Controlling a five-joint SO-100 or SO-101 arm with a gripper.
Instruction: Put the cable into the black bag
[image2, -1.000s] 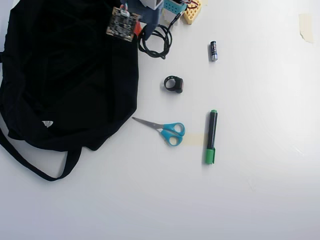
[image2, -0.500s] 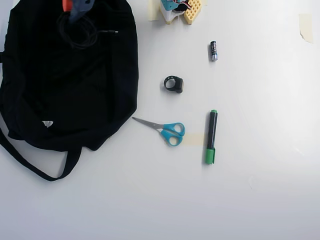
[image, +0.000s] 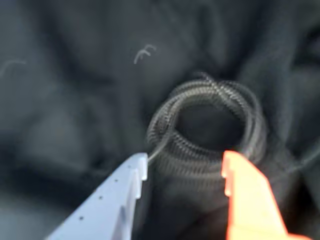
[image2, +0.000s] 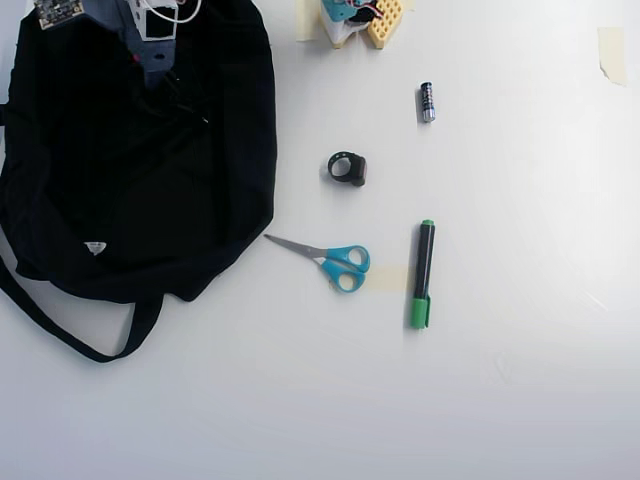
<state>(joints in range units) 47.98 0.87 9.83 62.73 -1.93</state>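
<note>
Over the black bag (image: 60, 125), far left overhead: hovering with gripper (image: 185, 165) fingers apart, clamping nothing; cable (image: 207, 125) coil lying just beyond, slightly right of centre.

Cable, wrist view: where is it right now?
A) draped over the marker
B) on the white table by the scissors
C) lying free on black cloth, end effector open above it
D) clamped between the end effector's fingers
C: the coiled cable lies on the black bag cloth, and the end effector has its fingers spread apart, neither closed on it.
</note>
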